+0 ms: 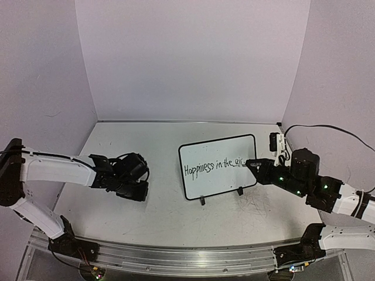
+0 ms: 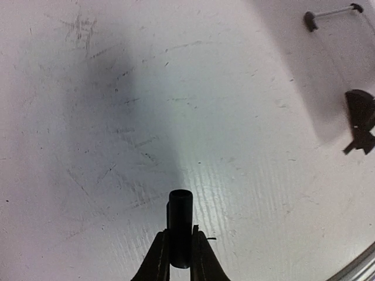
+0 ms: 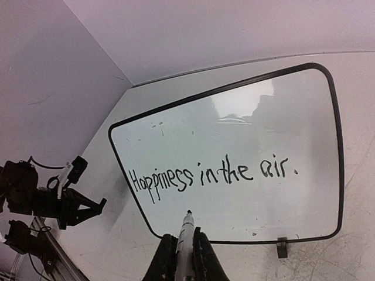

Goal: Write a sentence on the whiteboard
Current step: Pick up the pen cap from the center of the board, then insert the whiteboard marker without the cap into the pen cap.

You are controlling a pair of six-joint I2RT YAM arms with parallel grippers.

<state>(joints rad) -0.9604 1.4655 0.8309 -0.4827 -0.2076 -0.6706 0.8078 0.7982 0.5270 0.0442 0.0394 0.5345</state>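
The whiteboard (image 1: 218, 149) stands tilted on two black feet at centre right of the table. The sentence (image 1: 214, 167) on it reads "Happiness in the air." in black; it is clear in the right wrist view (image 3: 214, 174). My right gripper (image 1: 259, 166) is shut on a white marker (image 3: 186, 231). The marker's black tip hovers by the board (image 3: 263, 117), at the right, near "air."; I cannot tell if it touches. My left gripper (image 1: 136, 188) rests left of the board, shut on a black marker cap (image 2: 180, 219) above bare tabletop.
Purple-white walls close in the back and sides. A metal rail (image 1: 187, 257) runs along the front edge. A black cable (image 1: 328, 127) loops at the back right. The left arm (image 3: 35, 199) shows at the left of the right wrist view. The tabletop (image 2: 117, 117) is scratched.
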